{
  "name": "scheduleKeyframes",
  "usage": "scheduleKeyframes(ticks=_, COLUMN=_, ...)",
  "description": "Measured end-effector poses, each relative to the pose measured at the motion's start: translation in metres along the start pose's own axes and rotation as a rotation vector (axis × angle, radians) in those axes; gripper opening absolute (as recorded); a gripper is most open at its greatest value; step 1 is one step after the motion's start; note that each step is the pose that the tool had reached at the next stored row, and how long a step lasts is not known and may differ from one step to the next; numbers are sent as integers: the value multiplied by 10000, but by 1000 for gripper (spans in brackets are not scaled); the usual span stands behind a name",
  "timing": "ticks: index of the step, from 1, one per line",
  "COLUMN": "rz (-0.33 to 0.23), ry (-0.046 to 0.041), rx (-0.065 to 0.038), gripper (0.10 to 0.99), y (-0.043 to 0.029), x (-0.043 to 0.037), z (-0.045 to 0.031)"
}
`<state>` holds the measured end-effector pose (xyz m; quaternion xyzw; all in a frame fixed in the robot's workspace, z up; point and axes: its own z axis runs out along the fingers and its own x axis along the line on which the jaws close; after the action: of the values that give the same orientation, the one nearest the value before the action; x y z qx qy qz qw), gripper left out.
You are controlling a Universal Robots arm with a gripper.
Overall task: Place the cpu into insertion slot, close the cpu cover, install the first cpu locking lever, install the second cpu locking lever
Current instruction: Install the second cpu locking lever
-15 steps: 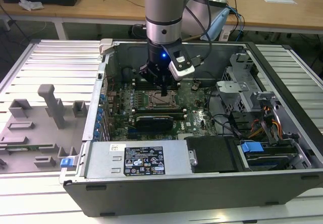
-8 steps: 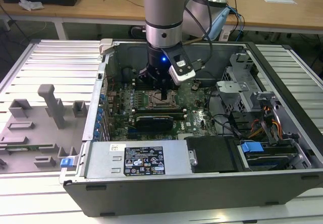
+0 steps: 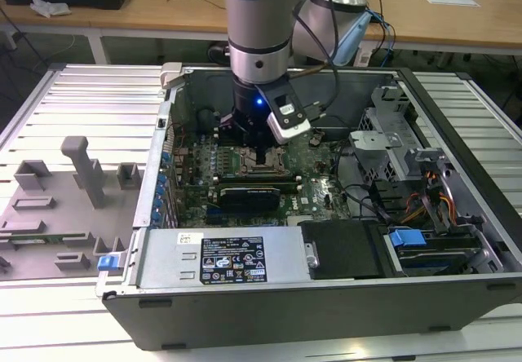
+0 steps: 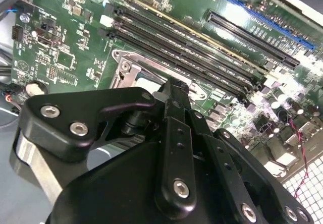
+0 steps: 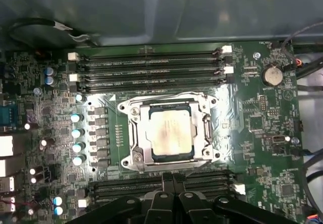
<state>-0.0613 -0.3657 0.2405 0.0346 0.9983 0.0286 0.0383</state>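
In the first wrist view the cpu (image 5: 171, 133), a pale silver square, sits in the socket in the middle of the green motherboard (image 5: 252, 148). The cpu cover (image 5: 135, 133), a metal frame with an open centre, lies flat around it. My gripper (image 5: 173, 177) is shut with nothing between its black fingers and hovers just beside the socket, over the nearer memory slots. In the second wrist view the gripper (image 4: 174, 86) has its tip at the edge of the socket's metal frame (image 4: 128, 67). In the exterior view the gripper (image 3: 259, 152) hangs low inside the open computer case (image 3: 457, 117).
Memory slots (image 5: 151, 70) run along two sides of the socket, and capacitors (image 5: 75, 138) stand beside it. The case walls, a power supply (image 3: 232, 256), drive cage (image 3: 408, 150) and loose cables (image 3: 367, 199) hem in the board. Grey fixtures (image 3: 81, 170) stand on the table at the exterior view's left.
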Motion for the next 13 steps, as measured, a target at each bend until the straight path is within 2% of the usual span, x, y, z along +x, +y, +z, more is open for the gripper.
scheduleKeyframes(ticks=1, rz=7, ry=4, rx=-63, gripper=106, y=-10, x=9, z=9)
scheduleKeyframes(ticks=4, rz=15, ry=11, rx=-158, gripper=106, y=-52, x=23, z=38)
scheduleKeyframes(ticks=6, rz=24, ry=18, rx=-271, gripper=106, y=-99, x=35, z=66)
scheduleKeyframes(ticks=7, rz=32, ry=25, rx=-364, gripper=106, y=-113, x=48, z=79)
scheduleKeyframes(ticks=13, rz=53, ry=44, rx=-647, gripper=106, y=-184, x=112, z=147)
